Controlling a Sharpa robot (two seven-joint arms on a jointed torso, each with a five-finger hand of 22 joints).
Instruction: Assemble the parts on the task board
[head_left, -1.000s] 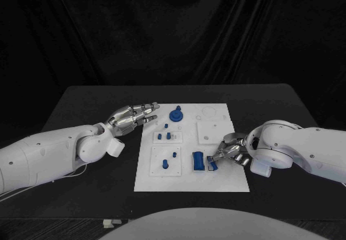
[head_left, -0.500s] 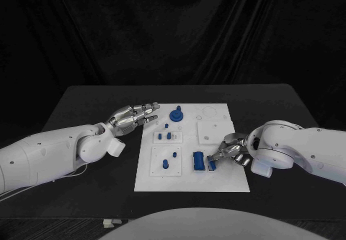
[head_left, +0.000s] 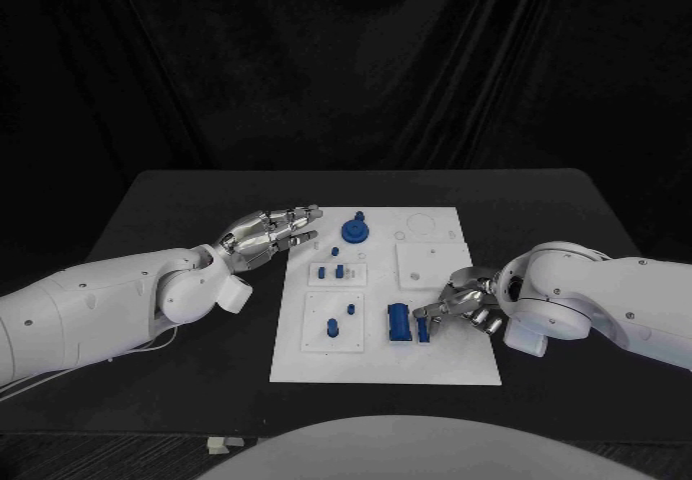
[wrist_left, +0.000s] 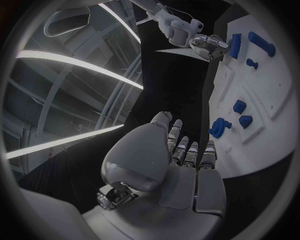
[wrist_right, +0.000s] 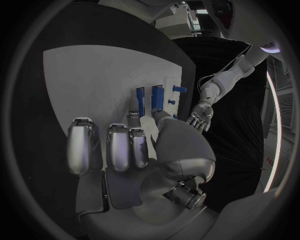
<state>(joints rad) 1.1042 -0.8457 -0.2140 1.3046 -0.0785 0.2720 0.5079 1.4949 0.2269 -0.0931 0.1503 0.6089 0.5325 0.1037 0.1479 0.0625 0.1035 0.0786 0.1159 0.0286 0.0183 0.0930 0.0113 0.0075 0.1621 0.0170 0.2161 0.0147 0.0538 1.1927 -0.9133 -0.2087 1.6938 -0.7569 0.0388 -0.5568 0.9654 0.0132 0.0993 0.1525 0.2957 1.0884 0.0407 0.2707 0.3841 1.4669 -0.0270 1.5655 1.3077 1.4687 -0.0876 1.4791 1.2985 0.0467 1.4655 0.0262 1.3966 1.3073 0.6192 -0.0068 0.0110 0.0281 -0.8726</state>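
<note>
Left hand (head_left: 267, 236) hovering open at the left edge of the task board (head_left: 433, 365), fingers spread and extended toward the far right, holding nothing, palm turned inward; seen from behind in the left wrist view (wrist_left: 181, 170), likewise empty above the black table (head_left: 173, 210).

On the white board, going left to right: two short blue pegs (head_left: 329, 271) standing in a small raised square plate in the left column, middle of the board; nearer, a longer blue peg (head_left: 332, 326) standing in a larger raised plate. Farther away, near the far edge, a round blue knob part (head_left: 353, 232) standing upright. Right of the near plate, a blue block (head_left: 395, 322) lying on the board. Just right of that, a smaller blue piece (head_left: 424, 328) pinched at the fingertips of the right hand (head_left: 459, 303).

Right hand resting low over the board's right edge, thumb and finger closed on the small blue piece, other fingers curled close by. In the right wrist view, fingers (wrist_right: 119, 145) pointing at two blue pieces on the board. Cannot tell whether the pinched piece touches the board.
</note>
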